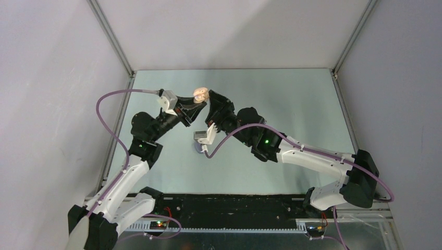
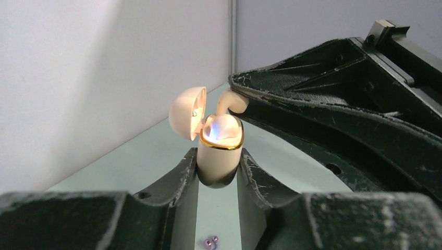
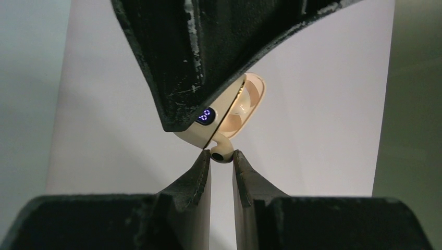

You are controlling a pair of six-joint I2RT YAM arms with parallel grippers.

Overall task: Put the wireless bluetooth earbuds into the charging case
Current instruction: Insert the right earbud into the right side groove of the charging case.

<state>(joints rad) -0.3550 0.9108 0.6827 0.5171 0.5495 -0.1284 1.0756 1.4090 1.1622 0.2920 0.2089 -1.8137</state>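
Note:
My left gripper (image 2: pixel 219 169) is shut on the lower body of a cream charging case (image 2: pixel 220 151) and holds it upright above the table, its lid (image 2: pixel 186 112) hinged open to the left. The case's well glows, and a blue display (image 3: pixel 206 115) is lit on its side. A cream-white earbud (image 3: pixel 222 154) is pinched at the very tips of my right gripper (image 3: pixel 222 157), its stem reaching into the open case (image 3: pixel 237 112). In the top view both grippers meet at the case (image 1: pixel 200 94). A small purple thing lies on the table below.
A small purple thing (image 1: pixel 199 150) sits on the pale green table (image 1: pixel 292 104), partly hidden under the right wrist. Grey walls with metal frame rails (image 1: pixel 112 41) close in the left, back and right sides.

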